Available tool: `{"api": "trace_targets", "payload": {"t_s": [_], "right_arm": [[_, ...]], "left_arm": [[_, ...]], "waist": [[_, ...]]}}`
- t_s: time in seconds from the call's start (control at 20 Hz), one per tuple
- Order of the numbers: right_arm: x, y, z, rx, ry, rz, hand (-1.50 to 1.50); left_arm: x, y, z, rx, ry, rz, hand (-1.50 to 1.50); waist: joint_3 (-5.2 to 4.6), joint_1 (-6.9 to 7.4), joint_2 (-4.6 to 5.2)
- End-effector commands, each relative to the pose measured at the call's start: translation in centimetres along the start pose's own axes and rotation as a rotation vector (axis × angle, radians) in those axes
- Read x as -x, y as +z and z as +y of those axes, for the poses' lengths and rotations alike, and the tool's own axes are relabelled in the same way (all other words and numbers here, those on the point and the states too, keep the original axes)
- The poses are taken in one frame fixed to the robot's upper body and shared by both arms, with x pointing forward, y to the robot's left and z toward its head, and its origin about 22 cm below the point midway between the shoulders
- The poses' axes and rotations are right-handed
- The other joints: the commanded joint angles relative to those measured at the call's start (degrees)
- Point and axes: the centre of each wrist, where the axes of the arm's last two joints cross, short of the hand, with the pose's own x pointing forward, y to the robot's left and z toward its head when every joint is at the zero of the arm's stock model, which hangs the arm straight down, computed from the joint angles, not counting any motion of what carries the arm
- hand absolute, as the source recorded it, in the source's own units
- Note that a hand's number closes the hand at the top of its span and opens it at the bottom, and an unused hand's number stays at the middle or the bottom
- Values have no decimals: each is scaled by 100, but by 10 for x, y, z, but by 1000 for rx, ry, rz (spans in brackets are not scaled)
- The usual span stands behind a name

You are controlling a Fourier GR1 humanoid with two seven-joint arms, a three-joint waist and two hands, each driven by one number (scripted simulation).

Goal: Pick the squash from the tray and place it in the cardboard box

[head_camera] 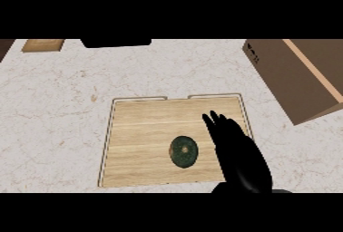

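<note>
A dark green round squash (183,152) lies on the light wooden tray (140,136), near the tray's middle. My right hand (237,156) hovers over the tray's right side, just right of the squash, with its fingers straight and pointing away from me; it holds nothing. The cardboard box (295,72) stands at the upper right of the counter, beyond the tray. My left hand does not show.
The counter is pale marble (53,113). A small wooden board (43,45) lies at the far left edge, and a dark object (115,43) sits at the far edge near the middle.
</note>
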Motion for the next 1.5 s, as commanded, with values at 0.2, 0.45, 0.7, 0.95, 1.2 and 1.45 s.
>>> {"api": "trace_targets", "payload": {"t_s": [0.2,0.45,0.7,0.95,1.2,1.45], "right_arm": [[-27,-1,7,6,21,82,-150],[-30,-4,17,-15,9,120,-150],[-35,-7,21,-14,41,133,-150],[-30,-18,29,-31,80,164,-150],[-36,-22,31,-33,81,161,-150],[-36,-28,38,-49,78,181,-150]], "left_arm": [[-76,-42,2,-39,-29,-448,0],[-78,-45,3,-48,-36,-447,0],[-77,-47,2,-50,-27,-433,0],[-69,-35,2,-44,-35,-424,0],[-62,-27,1,-31,-42,-422,0],[-58,-28,3,-39,-65,-426,0]], "waist": [[6,-39,21],[13,-86,29],[4,-109,19],[8,-73,28],[0,-76,7],[7,-32,25]]}}
